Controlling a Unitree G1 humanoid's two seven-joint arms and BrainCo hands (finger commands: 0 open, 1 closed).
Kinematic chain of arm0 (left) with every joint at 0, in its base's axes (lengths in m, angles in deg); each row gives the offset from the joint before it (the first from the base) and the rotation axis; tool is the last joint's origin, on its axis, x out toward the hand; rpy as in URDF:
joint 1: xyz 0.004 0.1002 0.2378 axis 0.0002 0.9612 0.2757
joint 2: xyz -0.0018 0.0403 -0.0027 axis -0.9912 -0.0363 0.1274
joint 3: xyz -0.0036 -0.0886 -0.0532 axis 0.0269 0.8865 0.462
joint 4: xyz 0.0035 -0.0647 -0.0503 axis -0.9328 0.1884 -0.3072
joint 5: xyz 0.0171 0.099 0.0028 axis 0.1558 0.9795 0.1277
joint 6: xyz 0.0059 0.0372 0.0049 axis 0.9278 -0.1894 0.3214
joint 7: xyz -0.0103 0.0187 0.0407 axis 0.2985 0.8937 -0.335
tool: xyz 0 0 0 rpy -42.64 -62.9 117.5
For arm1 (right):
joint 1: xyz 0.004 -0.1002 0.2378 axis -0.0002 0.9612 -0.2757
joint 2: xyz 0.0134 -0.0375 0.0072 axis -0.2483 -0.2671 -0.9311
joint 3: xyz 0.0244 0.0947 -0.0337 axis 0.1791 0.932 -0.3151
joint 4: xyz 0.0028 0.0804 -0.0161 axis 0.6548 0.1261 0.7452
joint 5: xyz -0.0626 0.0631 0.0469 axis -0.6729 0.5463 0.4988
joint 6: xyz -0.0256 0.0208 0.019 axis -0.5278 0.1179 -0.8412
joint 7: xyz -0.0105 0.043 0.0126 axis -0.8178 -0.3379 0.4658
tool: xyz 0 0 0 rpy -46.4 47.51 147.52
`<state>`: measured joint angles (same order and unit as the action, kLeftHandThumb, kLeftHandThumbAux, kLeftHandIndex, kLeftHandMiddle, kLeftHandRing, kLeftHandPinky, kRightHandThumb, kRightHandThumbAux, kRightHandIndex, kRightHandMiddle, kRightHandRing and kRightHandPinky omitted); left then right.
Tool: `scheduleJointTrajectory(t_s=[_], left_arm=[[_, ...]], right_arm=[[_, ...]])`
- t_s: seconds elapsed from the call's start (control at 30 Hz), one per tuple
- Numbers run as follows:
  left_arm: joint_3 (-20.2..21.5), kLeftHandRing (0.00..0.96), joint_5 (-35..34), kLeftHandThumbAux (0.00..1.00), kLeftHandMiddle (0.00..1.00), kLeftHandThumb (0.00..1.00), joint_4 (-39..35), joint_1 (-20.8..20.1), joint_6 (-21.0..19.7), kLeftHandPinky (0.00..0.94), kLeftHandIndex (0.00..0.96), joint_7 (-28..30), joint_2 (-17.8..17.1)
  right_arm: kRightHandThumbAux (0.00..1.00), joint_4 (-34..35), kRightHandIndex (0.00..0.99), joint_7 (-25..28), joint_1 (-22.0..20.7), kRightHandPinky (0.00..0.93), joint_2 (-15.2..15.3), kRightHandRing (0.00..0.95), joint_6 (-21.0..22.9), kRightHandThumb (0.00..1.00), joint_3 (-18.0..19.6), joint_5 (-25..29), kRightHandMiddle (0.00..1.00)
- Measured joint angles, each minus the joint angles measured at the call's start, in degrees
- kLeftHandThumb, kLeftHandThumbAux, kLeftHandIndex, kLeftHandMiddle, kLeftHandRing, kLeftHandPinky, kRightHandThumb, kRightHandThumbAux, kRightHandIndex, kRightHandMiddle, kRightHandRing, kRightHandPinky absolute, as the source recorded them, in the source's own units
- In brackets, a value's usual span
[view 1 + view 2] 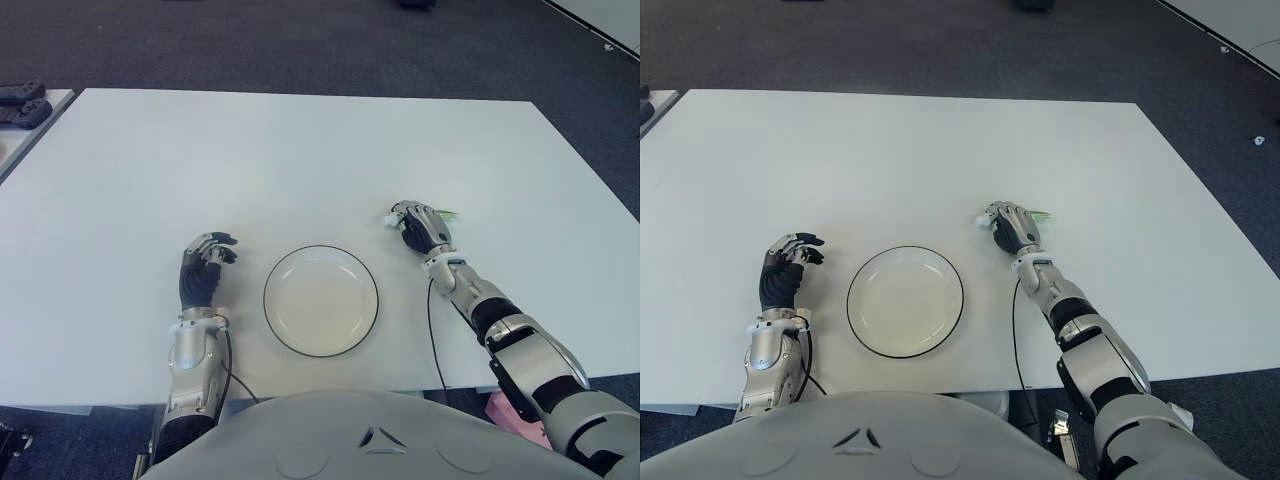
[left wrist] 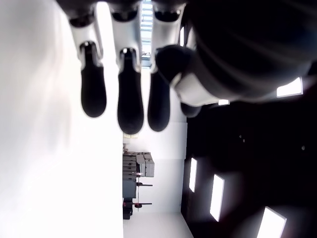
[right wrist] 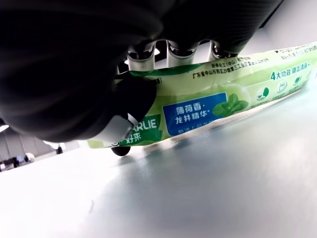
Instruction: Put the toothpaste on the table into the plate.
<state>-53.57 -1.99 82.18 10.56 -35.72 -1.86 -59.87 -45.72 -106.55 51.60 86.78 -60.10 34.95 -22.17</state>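
Right hand grasping the toothpaste, plate waiting empty.

The left hand (image 1: 205, 272) shows just left of the plate (image 1: 321, 300), its fingers (image 2: 131, 94) loosely curled and holding nothing, apparently kept clear of the work. The plate sits at the near middle of the white surface (image 1: 300, 160), within reach of both arms. Right of it and slightly farther, the right hand (image 1: 420, 228) has wrapped its fingers around the green toothpaste (image 3: 223, 99), which seems barely raised off the surface; that overhand grip looks suited to carrying the tube leftward into the plate.
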Motion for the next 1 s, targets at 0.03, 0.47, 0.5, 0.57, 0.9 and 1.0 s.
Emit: scheduleJointTrajectory(t_s=[0.03,0.47,0.5,0.57,0.9,1.0], left_arm=[[0.0,0.57,0.0,0.677,0.471,0.837,0.0,0.0,0.0,0.536,0.429,0.0,0.0],[0.0,0.571,0.0,0.676,0.47,0.837,0.0,-0.2,0.1,0.542,0.433,0.0,0.0],[0.0,0.571,0.0,0.676,0.471,0.837,0.0,-0.2,0.1,0.542,0.432,0.0,0.0],[0.0,0.571,0.0,0.676,0.473,0.837,0.0,-0.3,0.1,0.542,0.429,0.0,0.0],[0.1,0.573,0.0,0.676,0.474,0.837,0.7,-1.0,0.0,0.544,0.427,0.0,0.0],[0.1,0.574,0.0,0.676,0.474,0.837,0.9,-1.3,0.1,0.546,0.427,0.0,0.0]], right_arm=[[0.666,0.5,0.439,-0.4,0.3,0.47,0.1,0.455,0.0,0.999,0.3,0.1,0.439],[0.67,11.0,0.415,-3.0,6.8,0.548,0.1,0.48,-5.1,1.0,4.3,2.5,0.398],[0.67,11.6,0.416,-3.3,7.2,0.549,0.0,0.48,-5.5,1.0,4.4,2.5,0.396],[0.67,13.4,0.422,-4.0,8.3,0.55,-0.1,0.48,-6.3,1.0,4.7,2.4,0.389],[0.67,24.9,0.436,-5.4,11.6,0.547,-0.9,0.478,-8.6,1.0,7.3,2.4,0.387],[0.669,27.5,0.439,-5.3,12.1,0.546,-1.4,0.479,-9.5,1.0,8.2,2.5,0.389]])
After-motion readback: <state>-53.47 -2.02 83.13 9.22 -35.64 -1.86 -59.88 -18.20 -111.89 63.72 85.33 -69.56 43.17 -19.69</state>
